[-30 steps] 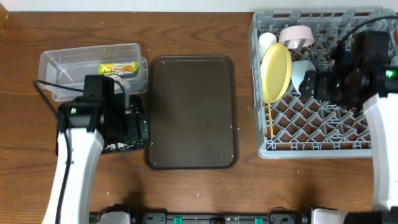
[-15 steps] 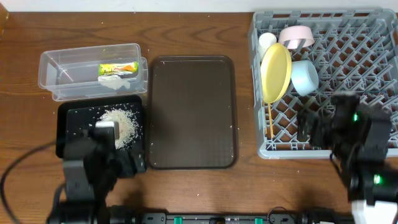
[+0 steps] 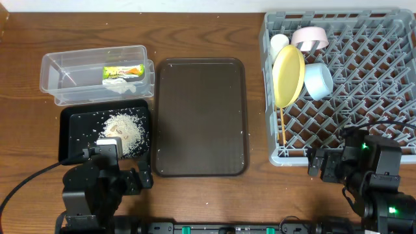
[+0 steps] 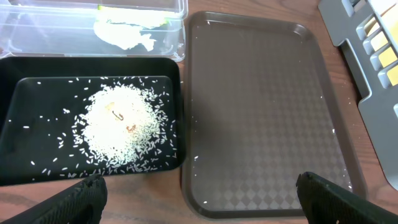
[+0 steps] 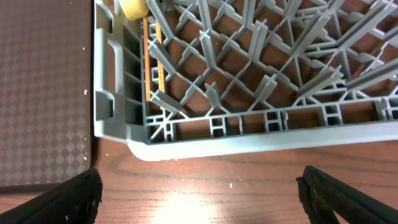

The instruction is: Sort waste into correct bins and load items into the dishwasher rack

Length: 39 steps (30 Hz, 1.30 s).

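Observation:
The snack wrapper [image 3: 123, 71] and white tissue [image 4: 127, 34] lie in the clear tub [image 3: 65, 71]. Rice [image 3: 123, 129] is heaped in the black tray [image 3: 73, 123]. In the grey rack [image 3: 370, 97] the yellow plate [image 3: 288, 75] stands on edge, with the blue bowl [image 3: 318, 80], pink-sided bowl [image 3: 310, 38] and white cup [image 3: 279, 43] beside it and the chopsticks [image 3: 283, 133] below it. My left gripper [image 4: 199, 193] hangs open and empty over the front of the black tray. Open and empty too, my right gripper [image 5: 199, 193] is just in front of the rack's near wall [image 5: 249, 130].
A large brown serving tray [image 3: 200, 117] lies between the bins and the rack, with a few stray rice grains on it. The rack's near-left corner [image 5: 118, 134] is close to my right fingers. Bare wooden table runs along the front.
Both arms have pulled back toward the table's front edge, the left to the front of the black tray, the right from over the rack. The rice heap and blue bowl now show.

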Tool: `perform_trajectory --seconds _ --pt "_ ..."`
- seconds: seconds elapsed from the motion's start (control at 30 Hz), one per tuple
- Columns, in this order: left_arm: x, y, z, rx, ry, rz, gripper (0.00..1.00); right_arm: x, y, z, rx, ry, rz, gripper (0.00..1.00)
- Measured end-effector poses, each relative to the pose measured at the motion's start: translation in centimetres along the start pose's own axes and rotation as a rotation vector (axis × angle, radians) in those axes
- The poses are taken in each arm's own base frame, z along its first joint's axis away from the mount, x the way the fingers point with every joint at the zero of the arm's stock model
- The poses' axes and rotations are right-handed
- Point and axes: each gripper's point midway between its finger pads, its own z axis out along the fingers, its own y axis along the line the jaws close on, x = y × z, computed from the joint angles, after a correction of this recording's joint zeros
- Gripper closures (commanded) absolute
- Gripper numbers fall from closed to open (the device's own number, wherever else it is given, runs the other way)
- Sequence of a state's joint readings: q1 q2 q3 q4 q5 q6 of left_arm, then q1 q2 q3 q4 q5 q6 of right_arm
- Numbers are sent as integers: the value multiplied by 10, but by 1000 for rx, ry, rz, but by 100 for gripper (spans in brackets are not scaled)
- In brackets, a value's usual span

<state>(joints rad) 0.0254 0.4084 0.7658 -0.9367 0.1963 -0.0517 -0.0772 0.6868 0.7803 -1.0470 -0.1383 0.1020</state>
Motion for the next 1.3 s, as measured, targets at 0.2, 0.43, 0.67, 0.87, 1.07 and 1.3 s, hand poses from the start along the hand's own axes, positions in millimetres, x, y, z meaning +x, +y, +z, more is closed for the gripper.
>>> perform_trajectory --seconds 0.2,0.43,0.67,0.87,1.07,1.3 --pt "0 0 0 0 0 0 0 1 0 0 0 4 1 1" --pt "0 0 0 0 0 0 0 2 10 -6 -12 -31 -96 1" --pt "0 0 0 0 0 0 0 -36 21 -30 -48 -329 -150 1" --pt "0 0 0 0 0 0 0 -50 26 -29 -93 -603 -178 1" --pt "0 0 1 0 1 0 0 -53 28 -11 -133 -796 -198 1" --pt "0 0 1 0 1 0 0 -58 26 -3 -147 -986 -210 1"
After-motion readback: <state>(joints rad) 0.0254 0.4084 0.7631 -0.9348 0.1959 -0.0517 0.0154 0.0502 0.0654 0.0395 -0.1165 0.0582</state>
